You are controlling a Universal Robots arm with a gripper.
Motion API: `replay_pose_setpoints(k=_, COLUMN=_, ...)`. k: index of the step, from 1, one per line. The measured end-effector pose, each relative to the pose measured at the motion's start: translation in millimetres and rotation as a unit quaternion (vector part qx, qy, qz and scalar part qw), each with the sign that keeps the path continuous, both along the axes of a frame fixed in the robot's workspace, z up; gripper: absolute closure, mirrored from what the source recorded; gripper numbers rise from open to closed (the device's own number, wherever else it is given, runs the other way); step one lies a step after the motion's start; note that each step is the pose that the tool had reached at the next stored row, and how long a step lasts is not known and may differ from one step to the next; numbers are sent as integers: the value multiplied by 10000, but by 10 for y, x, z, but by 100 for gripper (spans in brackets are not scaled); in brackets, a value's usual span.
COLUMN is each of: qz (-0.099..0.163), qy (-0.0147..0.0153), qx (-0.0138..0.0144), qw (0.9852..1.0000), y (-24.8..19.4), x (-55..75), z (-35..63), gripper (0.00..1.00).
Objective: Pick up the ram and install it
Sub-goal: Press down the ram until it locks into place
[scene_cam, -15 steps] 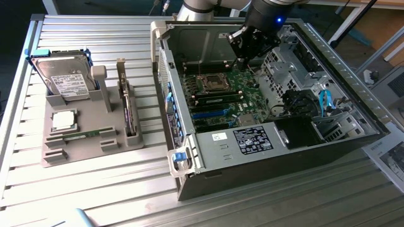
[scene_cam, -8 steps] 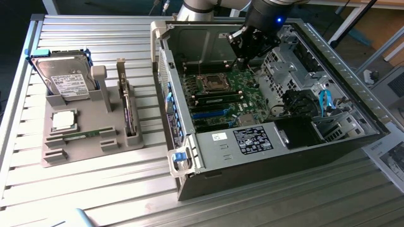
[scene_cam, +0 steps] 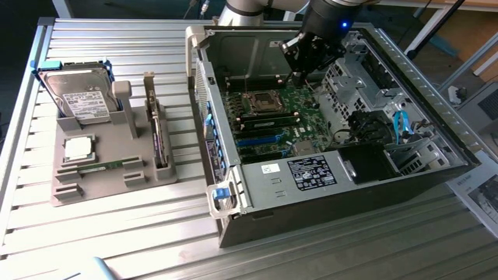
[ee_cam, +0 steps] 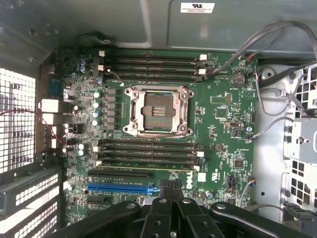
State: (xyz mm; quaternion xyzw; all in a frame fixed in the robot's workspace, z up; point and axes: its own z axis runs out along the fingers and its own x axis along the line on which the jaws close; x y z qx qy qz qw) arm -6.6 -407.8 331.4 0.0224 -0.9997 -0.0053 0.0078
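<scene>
A thin green ram stick (scene_cam: 101, 167) lies flat in the grey holder tray (scene_cam: 86, 189) on the exterior view's left, far from the gripper. My gripper (scene_cam: 300, 77) hangs inside the open computer case (scene_cam: 327, 175), above the far end of the green motherboard (scene_cam: 307, 125). Its black fingertips (ee_cam: 163, 196) are pressed together with nothing between them, so my gripper (ee_cam: 171, 191) is shut and empty. It sits over the motherboard (ee_cam: 218, 129), near the blue slot (ee_cam: 121, 188). The empty processor socket (ee_cam: 157, 110) has black memory slots (ee_cam: 148, 151) on both sides. A thin green edge (ee_cam: 148, 167) runs along the slot nearest the fingers.
The tray also holds a hard drive (scene_cam: 78, 96), a square silver processor chip (scene_cam: 78, 149) and an upright dark expansion card (scene_cam: 158, 134). Inside the case, cables (ee_cam: 277, 99) and a metal drive cage (scene_cam: 365, 76) crowd one side. The case walls (scene_cam: 206, 99) rise around the board.
</scene>
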Motion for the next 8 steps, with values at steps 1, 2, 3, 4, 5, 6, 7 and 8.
replay_pose_setpoints(k=1, qz=21, qy=0, qx=0, qw=10000, y=0, x=0, z=0, gripper=90)
replay_pose_setpoints(k=2, qz=37, qy=0, qx=0, qw=10000, y=0, x=0, z=0, gripper=90)
replay_pose_setpoints(k=3, qz=41, qy=0, qx=0, qw=10000, y=0, x=0, z=0, gripper=90)
replay_pose_setpoints(k=4, qz=40, qy=0, qx=0, qw=10000, y=0, x=0, z=0, gripper=90)
replay_pose_setpoints(k=5, qz=41, qy=0, qx=0, qw=10000, y=0, x=0, z=0, gripper=90)
replay_pose_setpoints(k=6, qz=40, qy=0, qx=0, qw=10000, y=0, x=0, z=0, gripper=90)
replay_pose_setpoints(k=7, qz=41, qy=0, qx=0, qw=10000, y=0, x=0, z=-1, gripper=90)
replay_pose_setpoints(k=8, qz=40, qy=0, qx=0, qw=10000, y=0, x=0, z=0, gripper=90)
